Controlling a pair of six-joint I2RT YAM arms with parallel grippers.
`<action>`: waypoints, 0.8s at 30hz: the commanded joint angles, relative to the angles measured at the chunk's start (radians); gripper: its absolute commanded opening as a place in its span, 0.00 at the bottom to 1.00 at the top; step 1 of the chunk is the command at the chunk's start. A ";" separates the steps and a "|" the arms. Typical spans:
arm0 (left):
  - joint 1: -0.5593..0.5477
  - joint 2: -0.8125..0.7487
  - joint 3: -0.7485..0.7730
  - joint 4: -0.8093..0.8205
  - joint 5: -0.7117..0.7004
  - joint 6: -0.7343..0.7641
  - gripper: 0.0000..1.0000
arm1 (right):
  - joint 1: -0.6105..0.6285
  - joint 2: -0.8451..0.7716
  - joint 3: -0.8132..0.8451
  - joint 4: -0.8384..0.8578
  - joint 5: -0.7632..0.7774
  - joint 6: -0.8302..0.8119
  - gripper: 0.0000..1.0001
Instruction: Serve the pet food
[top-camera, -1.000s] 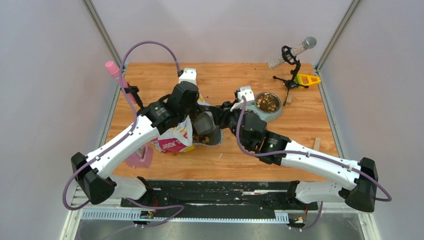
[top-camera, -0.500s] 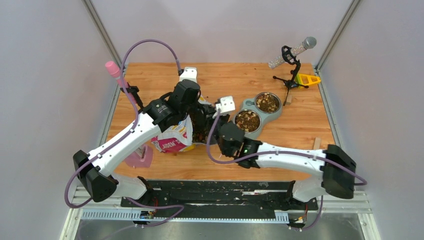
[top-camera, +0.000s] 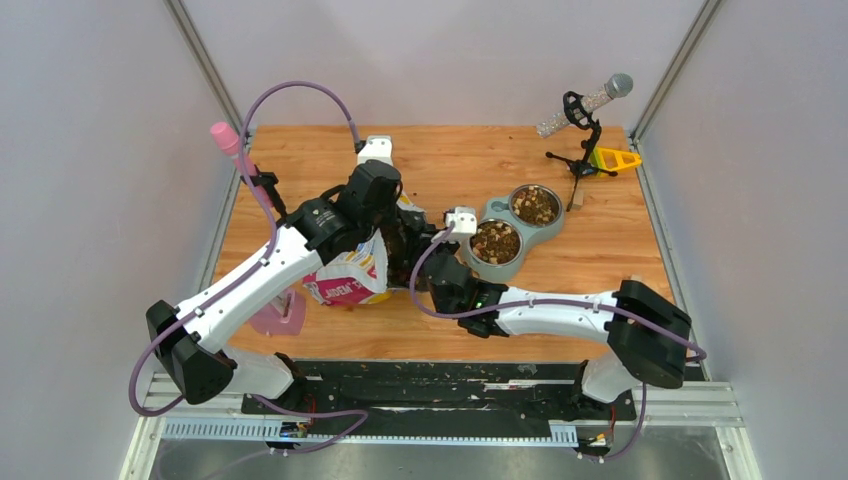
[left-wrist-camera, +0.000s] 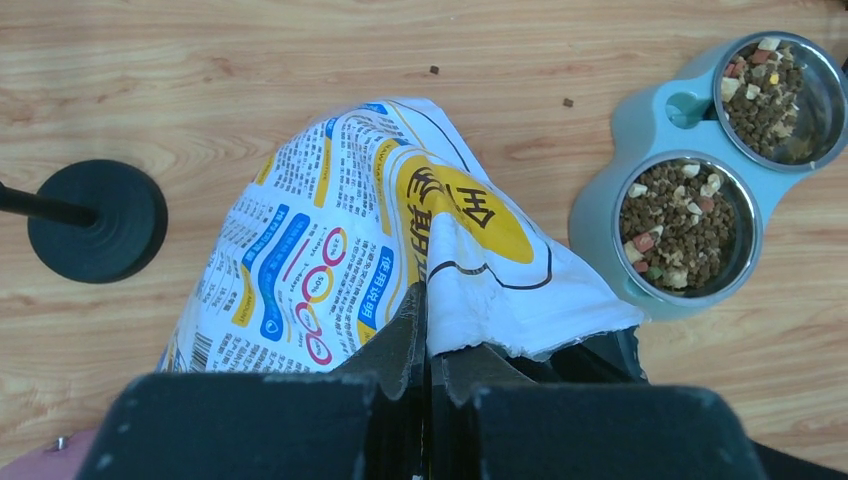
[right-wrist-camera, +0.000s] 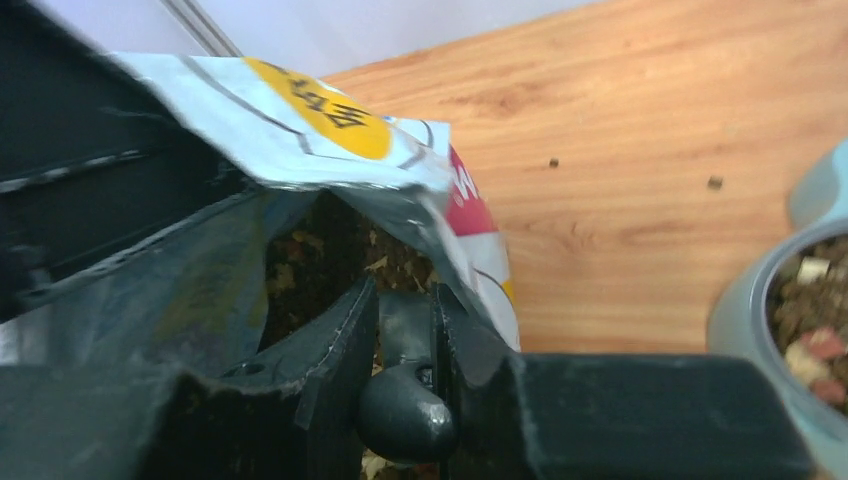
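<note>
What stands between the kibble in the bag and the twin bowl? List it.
The right claw does. Only two stray crumbs lie on the table between the bag and twin bowl. The right claw, shut on the scoop handle, is at the kibble in the bag mouth.

The left arm (top-camera: 250, 285) and the right arm (top-camera: 560, 312) have the same long white shells, and between the shells sit bulky black joint housings (top-camera: 185, 350). A purple cable (top-camera: 300, 90) runs in loose loops along each arm up to a small white camera box (top-camera: 376, 150) at the wrist. A tiny green light (top-camera: 479, 297) shines on the right forearm. The left gripper (left-wrist-camera: 427, 300) and the right gripper (right-wrist-camera: 405, 305) are matte black, with pale scuffs along their edges.
</note>
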 joint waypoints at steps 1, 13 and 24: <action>-0.003 -0.045 0.075 0.075 0.007 -0.053 0.00 | -0.020 -0.086 -0.056 -0.252 -0.052 0.499 0.00; -0.004 -0.042 0.063 0.085 0.046 -0.064 0.00 | -0.210 -0.264 -0.239 -0.193 -0.514 1.019 0.00; -0.004 -0.060 0.038 0.105 0.042 -0.053 0.00 | -0.217 -0.428 -0.349 -0.133 -0.315 1.134 0.00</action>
